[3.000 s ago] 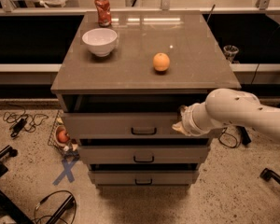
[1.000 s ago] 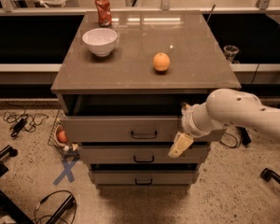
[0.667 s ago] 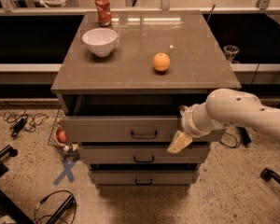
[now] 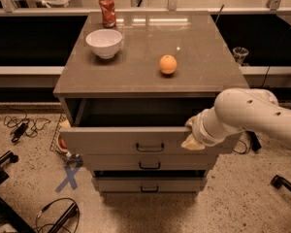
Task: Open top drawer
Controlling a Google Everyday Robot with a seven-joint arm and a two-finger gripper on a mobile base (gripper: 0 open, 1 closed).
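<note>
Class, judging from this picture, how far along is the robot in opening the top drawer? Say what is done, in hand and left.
Done: the top drawer stands partly out of the cabinet, its dark inside showing. In hand: the gripper is at the right end of the drawer front, well right of the handle. Left: probably pulling it further out and withdrawing.

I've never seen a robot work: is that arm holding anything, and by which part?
It cannot be told. The tool sits at the right end of the front of the top drawer, by its upper edge, away from the handle; no grip shows.
</note>
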